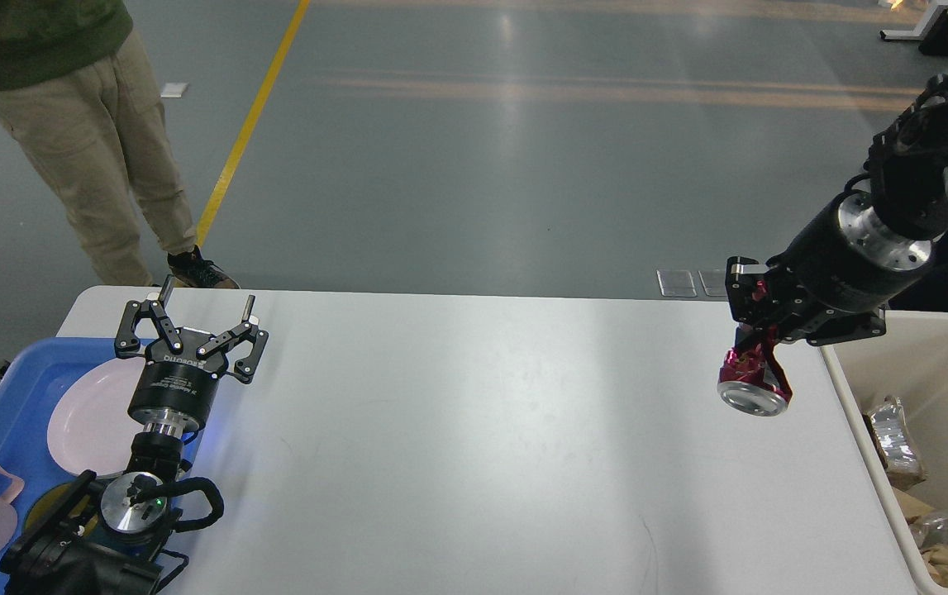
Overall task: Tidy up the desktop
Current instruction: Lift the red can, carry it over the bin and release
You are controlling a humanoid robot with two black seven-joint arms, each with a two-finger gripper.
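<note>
One crushed red can [750, 384] hangs clamped in the right gripper [759, 351] at three o'clock, above the desktop [474, 446] edge. I judge it mid-carry; next calls for reaching over the beige bin [854, 388] and releasing. Left gripper [192, 318], at nine o'clock, hovers spread and empty.

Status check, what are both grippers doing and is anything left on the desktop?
Left gripper open, empty. Right gripper shut on crushed red can, beside beige bin. Desktop bare.
</note>
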